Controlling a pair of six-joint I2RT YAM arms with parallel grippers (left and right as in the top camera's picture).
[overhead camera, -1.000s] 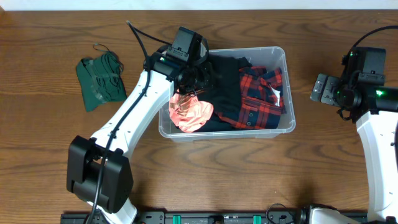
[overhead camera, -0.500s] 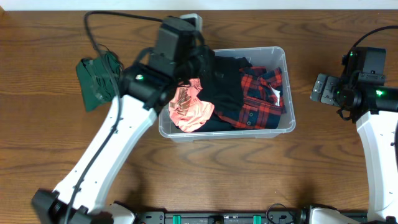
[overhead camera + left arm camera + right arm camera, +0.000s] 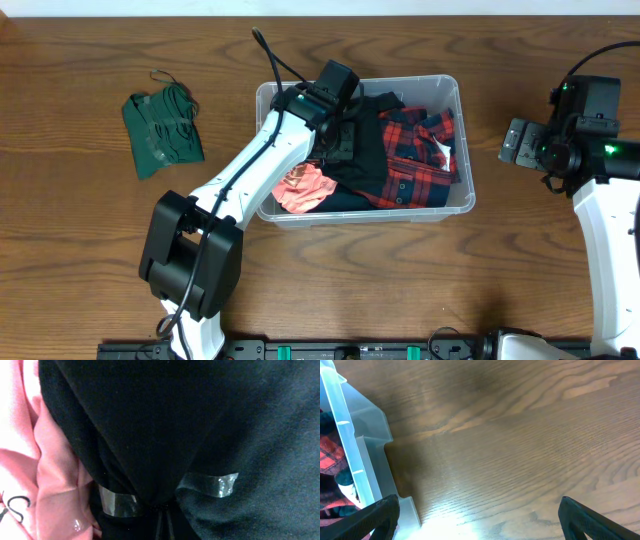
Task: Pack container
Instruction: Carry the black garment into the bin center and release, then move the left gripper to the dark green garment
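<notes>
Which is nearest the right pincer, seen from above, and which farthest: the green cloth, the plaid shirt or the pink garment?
From the right pincer, in the overhead view:
1. Plaid shirt, in the right half of the bin.
2. Pink garment, at the bin's left end.
3. Green cloth, on the table left of the bin.

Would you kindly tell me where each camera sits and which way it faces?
Overhead: fixed above, looking straight down; table, container, left arm, right arm.
Left wrist: inside the container, pressed to black garment and pink cloth; left gripper mostly hidden.
Right wrist: beside the container, facing down at table; open right gripper at bottom corners.
Shared: container rim, overhead and right wrist.
</notes>
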